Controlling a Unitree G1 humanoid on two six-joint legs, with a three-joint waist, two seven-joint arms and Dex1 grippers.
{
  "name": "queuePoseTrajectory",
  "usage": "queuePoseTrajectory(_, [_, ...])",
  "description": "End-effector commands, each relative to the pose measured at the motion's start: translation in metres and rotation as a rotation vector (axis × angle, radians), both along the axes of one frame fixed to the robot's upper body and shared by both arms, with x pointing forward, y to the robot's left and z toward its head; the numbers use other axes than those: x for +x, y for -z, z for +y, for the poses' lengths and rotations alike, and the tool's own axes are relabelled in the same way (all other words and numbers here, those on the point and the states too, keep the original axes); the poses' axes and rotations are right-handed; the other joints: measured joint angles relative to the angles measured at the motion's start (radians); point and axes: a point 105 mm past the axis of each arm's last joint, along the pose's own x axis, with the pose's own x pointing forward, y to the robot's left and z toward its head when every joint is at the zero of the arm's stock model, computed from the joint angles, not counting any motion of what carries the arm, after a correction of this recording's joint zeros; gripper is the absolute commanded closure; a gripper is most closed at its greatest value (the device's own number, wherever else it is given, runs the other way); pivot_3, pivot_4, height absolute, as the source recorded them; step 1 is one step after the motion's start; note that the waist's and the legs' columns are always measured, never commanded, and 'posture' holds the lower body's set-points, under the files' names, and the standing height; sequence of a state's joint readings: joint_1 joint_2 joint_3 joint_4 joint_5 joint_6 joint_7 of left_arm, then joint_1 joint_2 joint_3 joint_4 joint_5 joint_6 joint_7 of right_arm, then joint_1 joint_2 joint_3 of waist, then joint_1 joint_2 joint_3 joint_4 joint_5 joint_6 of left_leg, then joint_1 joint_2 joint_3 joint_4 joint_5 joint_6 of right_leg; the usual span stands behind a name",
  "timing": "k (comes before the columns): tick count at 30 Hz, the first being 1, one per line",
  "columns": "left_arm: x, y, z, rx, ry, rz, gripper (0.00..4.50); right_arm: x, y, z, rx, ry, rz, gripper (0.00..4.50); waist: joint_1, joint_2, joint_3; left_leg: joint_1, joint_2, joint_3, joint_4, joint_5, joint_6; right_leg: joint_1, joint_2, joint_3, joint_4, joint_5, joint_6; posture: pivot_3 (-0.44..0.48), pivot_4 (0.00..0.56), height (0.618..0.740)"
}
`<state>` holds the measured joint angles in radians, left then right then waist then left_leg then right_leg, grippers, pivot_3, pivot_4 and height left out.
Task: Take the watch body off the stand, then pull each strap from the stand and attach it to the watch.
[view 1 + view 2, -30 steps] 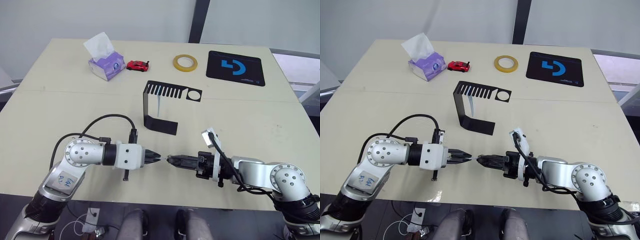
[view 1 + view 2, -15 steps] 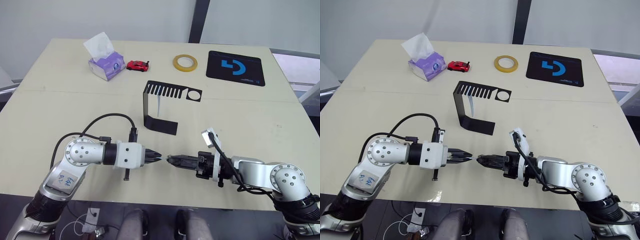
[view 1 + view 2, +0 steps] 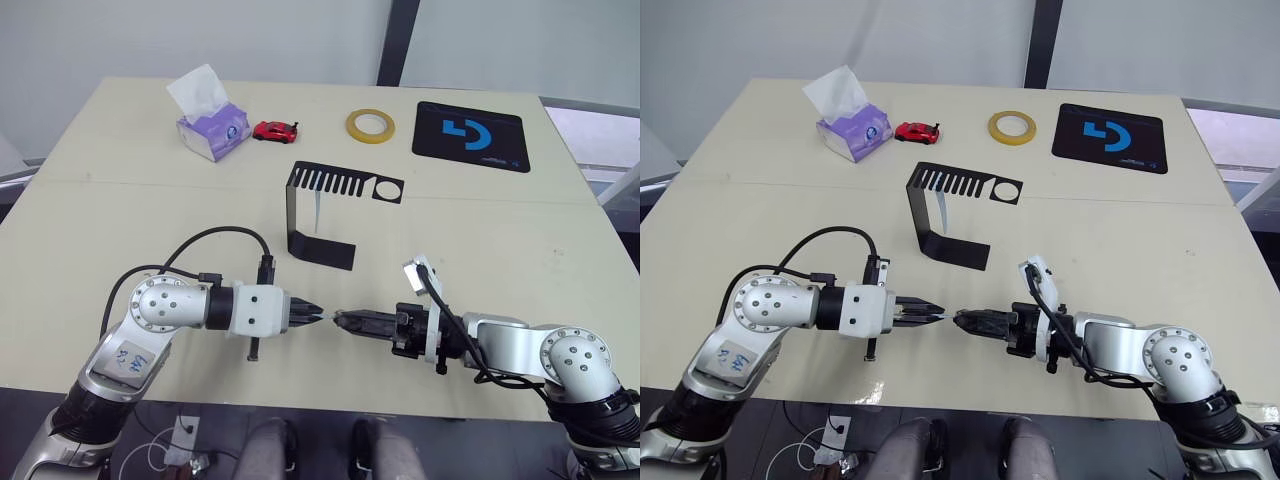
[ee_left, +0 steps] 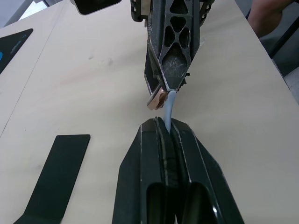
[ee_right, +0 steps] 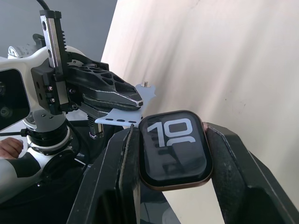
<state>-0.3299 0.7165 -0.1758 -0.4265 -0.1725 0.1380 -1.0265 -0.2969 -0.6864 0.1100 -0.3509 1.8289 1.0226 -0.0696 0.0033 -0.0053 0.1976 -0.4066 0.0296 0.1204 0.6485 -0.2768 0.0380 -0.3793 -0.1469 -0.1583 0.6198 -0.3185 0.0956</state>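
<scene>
Nothing had shifted since the earlier frames; both arms stayed tip to tip over the counter's [image 3: 520, 240] near edge. Left hand [image 3: 312, 314] was clenched on a strap [image 4: 169, 105], its free end touching the watch [image 5: 174, 148], which the right hand [image 3: 342, 320] gripped between its fingers. Stand [image 3: 322, 214] stood at 12 o'clock from the hands, a second strap [image 3: 316, 210] hanging from its top plate.
</scene>
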Motion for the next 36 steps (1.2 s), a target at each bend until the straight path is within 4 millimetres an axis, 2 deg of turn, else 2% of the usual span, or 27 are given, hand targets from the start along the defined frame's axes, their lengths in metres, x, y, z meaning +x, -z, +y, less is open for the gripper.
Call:
queuePoseTrajectory(1, [-0.0049,-0.0119,-0.0019,-0.028,0.023,-0.043,4.5,-0.0034,-0.0093,0.0032,0.043,-0.023,-0.023,2.85,0.0,0.0,0.0,0.0,0.0,0.0,0.0,0.0,0.0,0.0,0.0,0.0,0.0,0.0,0.0,0.0,0.15,0.74])
queuePoseTrajectory(13, [-0.0046,-0.0145,0.0002,-0.025,0.015,-0.048,4.5,-0.0035,-0.0084,0.0033,0.043,-0.022,-0.022,2.85,0.0,0.0,0.0,0.0,0.0,0.0,0.0,0.0,0.0,0.0,0.0,0.0,0.0,0.0,0.0,0.0,0.15,0.74])
queuePoseTrajectory(36, [-0.0043,-0.0086,-0.0092,-0.03,0.011,-0.036,4.5,-0.0035,-0.0095,0.004,0.047,-0.02,-0.023,2.85,0.0,0.0,0.0,0.0,0.0,0.0,0.0,0.0,0.0,0.0,0.0,0.0,0.0,0.0,0.0,0.0,0.15,0.74])
